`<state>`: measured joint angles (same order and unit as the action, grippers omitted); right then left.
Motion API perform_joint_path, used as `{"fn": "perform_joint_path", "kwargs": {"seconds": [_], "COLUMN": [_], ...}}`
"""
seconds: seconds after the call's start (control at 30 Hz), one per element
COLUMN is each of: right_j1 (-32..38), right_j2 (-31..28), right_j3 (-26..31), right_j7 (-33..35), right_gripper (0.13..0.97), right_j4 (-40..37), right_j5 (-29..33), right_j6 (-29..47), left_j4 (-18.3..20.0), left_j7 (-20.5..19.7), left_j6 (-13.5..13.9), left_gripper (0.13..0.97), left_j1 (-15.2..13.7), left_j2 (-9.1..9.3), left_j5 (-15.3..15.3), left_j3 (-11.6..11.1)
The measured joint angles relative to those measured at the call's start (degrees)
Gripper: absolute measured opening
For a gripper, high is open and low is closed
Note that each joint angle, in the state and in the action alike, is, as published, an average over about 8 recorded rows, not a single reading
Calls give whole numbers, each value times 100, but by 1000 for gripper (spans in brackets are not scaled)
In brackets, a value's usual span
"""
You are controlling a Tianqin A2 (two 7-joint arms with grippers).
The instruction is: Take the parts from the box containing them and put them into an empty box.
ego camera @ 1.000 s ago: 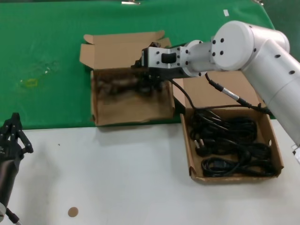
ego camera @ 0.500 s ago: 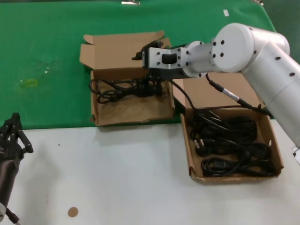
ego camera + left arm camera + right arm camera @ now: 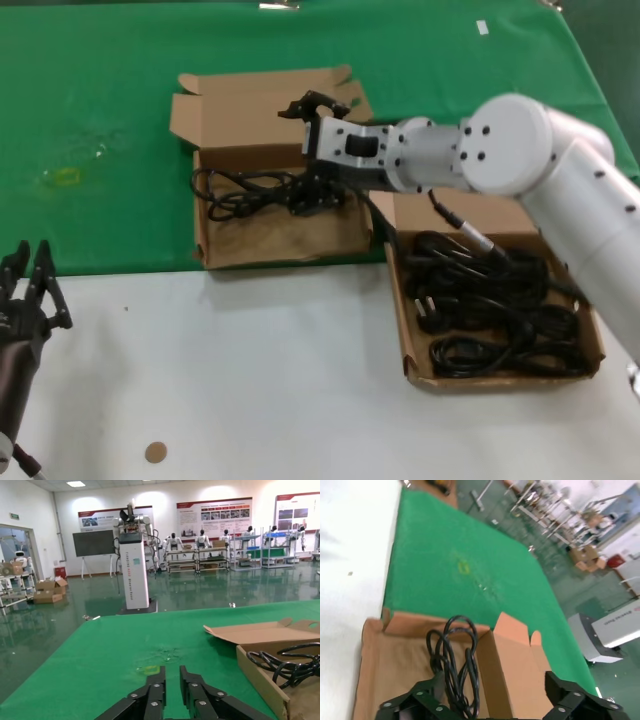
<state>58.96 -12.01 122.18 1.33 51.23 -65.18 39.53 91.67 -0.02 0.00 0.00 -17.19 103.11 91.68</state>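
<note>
The shallow straight-edged box (image 3: 500, 381) at the right holds several black power cords (image 3: 490, 300). The deeper box (image 3: 205, 240) on the green cloth holds one looped cord (image 3: 240, 190) lying near its back wall. My right gripper (image 3: 305, 150) hovers over that box's back right corner, jaws wide open and empty. In the right wrist view the gripper (image 3: 492, 697) spreads above the cord (image 3: 455, 655) and the box floor (image 3: 395, 665). My left gripper (image 3: 25, 285) is parked at the near left; its fingers (image 3: 160, 682) stand a narrow gap apart, empty. The left wrist view shows the deeper box (image 3: 260, 677) with the cord (image 3: 290, 662).
The green cloth (image 3: 100, 100) covers the far half of the table and bears a yellowish mark (image 3: 62, 177). The white tabletop (image 3: 250, 380) lies in front. A small brown disc (image 3: 155, 452) lies near the front edge. Both box lids stand open at the back.
The cord bundle has dropped from my right gripper and settled in the deeper box. The right gripper has opened wide and turned above it. The left gripper's fingers now show slightly apart.
</note>
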Motion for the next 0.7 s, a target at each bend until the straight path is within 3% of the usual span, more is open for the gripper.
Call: {"fn": "perform_joint_path", "kwargs": {"seconds": [0.1, 0.2, 0.37, 0.5, 0.7], "right_j1": [-254, -509, -946, -1296, -1817], "right_j2": [-22, -45, -83, -114, -160], "right_j3": [-131, -264, -489, -670, -941], "right_j7": [-6, -12, -22, -30, -42], "right_gripper": [611, 682, 801, 845, 919], "right_j4": [174, 351, 649, 887, 1248], "right_j5": [-163, -330, -609, -832, -1171], "right_j6": [-170, -343, -634, -866, -1220], "left_j4": [0, 0, 0, 0, 0], "left_j7": [0, 0, 0, 0, 0], "left_j6": [0, 0, 0, 0, 0], "left_gripper": [204, 204, 284, 333, 483], "left_j1": [0, 0, 0, 0, 0], "left_j2": [0, 0, 0, 0, 0], "left_j5": [0, 0, 0, 0, 1], "left_j3": [0, 0, 0, 0, 0]}}
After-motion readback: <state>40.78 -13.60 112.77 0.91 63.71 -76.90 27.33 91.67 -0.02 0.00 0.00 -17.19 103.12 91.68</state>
